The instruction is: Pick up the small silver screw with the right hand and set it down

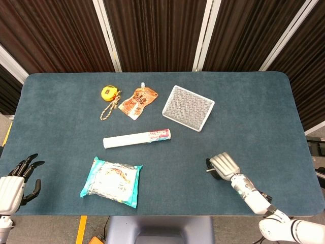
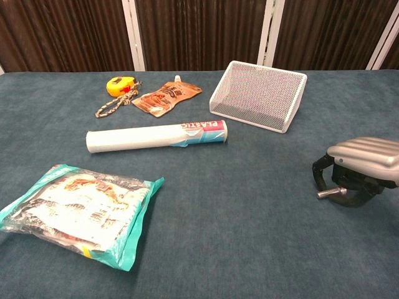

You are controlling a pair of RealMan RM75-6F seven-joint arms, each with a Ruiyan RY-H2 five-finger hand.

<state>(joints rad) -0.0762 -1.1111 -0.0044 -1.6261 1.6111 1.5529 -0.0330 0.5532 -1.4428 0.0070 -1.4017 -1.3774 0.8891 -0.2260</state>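
The small silver screw (image 2: 327,192) pokes out leftward from under my right hand (image 2: 356,171), pinched between its dark fingertips just above the blue table. In the head view the same screw (image 1: 209,170) shows as a tiny silver stub at the left edge of the right hand (image 1: 224,164), near the table's front right. My left hand (image 1: 16,181) hangs at the front left corner beside the table edge, fingers spread, holding nothing.
A white mesh basket (image 2: 259,95) stands behind the right hand. A white plastic-wrap roll (image 2: 156,137) lies mid-table, a snack bag (image 2: 81,212) at the front left, and a yellow tape measure (image 2: 116,85) and orange pouch (image 2: 165,98) at the back.
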